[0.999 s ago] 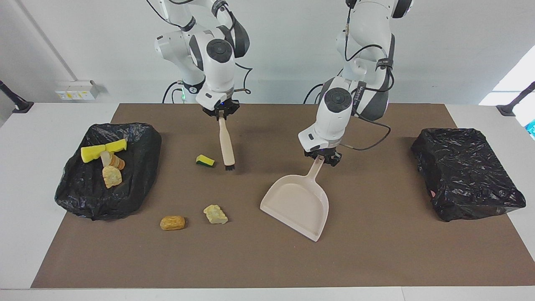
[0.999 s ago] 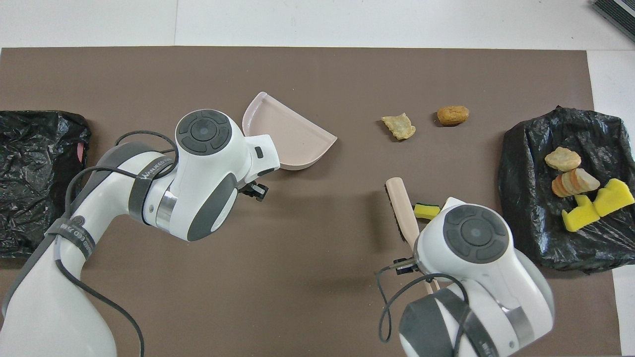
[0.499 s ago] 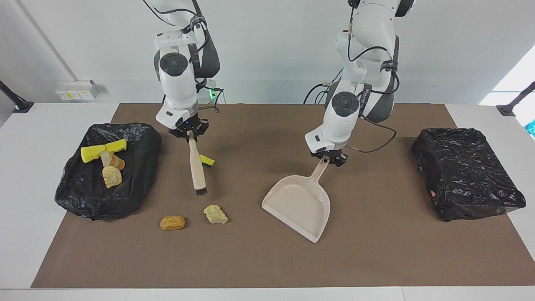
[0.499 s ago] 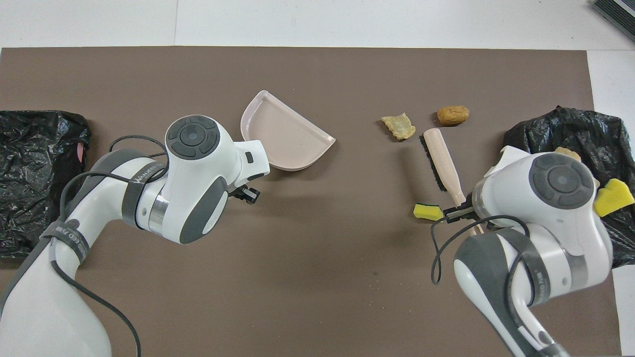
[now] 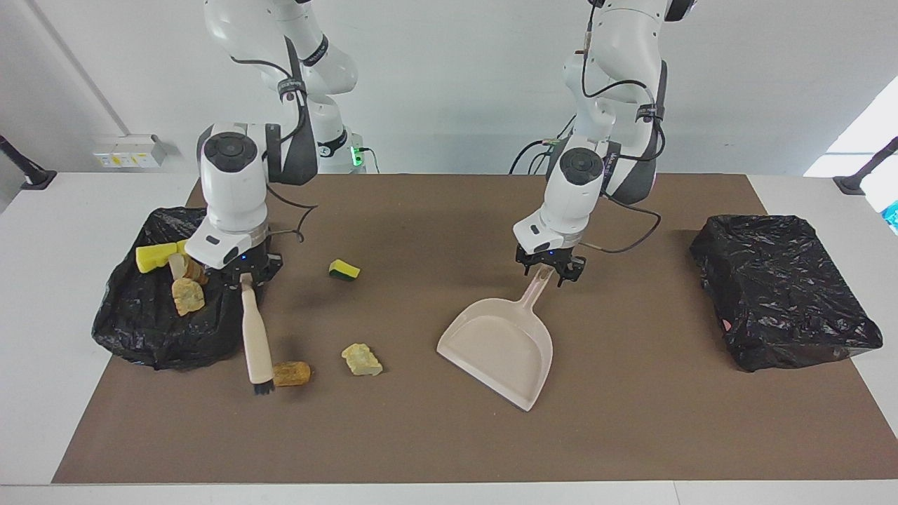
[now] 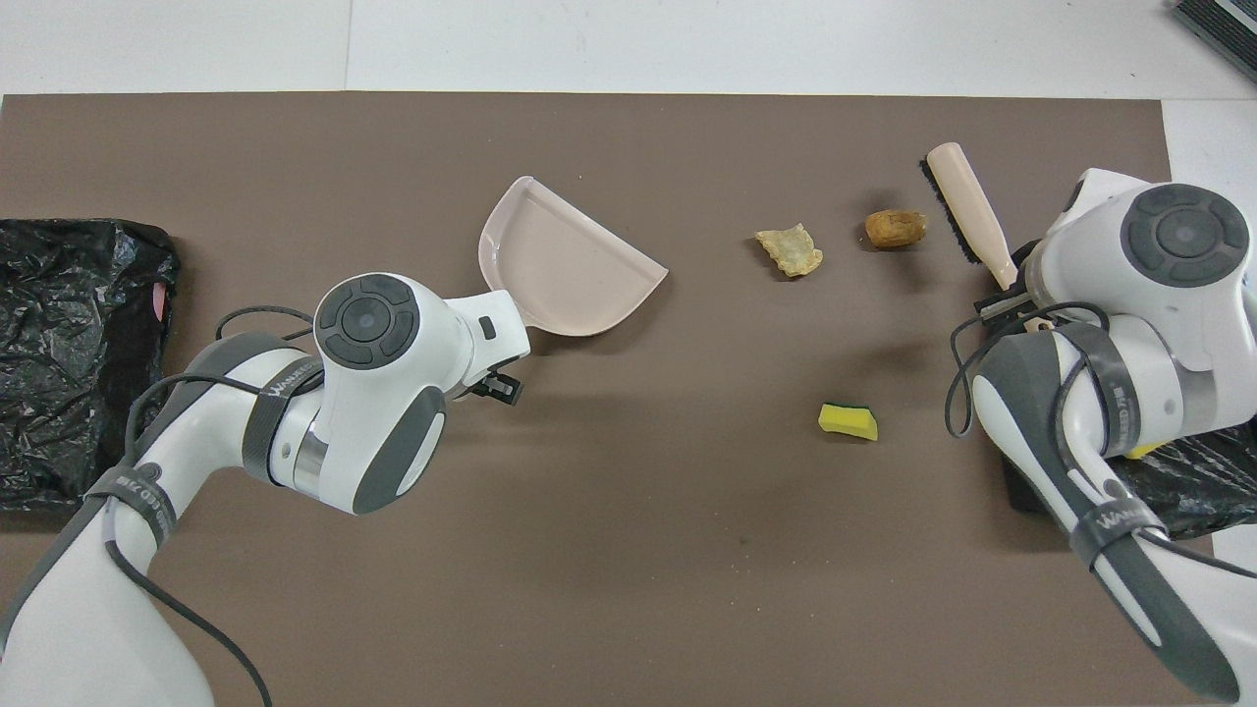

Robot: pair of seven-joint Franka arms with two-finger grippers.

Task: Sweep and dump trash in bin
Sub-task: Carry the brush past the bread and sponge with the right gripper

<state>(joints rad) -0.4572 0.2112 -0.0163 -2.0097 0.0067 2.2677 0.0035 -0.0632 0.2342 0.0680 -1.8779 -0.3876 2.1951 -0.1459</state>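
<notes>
Three scraps loose on brown tabletop (image 5: 449, 449): orange bread chunk (image 5: 290, 373) clear of bristles of beige brush (image 5: 256, 337), cream chunk (image 5: 362, 359) beside it, yellow-green sponge (image 5: 344, 269) nearer robots. Right tool (image 5: 245, 275) pinches brush handle. Left tool (image 5: 551, 268) at beige plastic dustpan (image 5: 499, 347) handle, spread or clamped unclear. Sweep low toward pan mouth, bristles down, pan lip flat.

Right gripper (image 5: 245, 275): clamps brush (image 5: 257, 341) handle, bristles clear of orange chunk (image 5: 290, 373) | Left gripper (image 5: 551, 268): at dustpan (image 5: 499, 344) handle | cream chunk (image 5: 362, 359), yellow-green sponge (image 5: 344, 269) loose on mat (image 5: 631, 421)
</notes>
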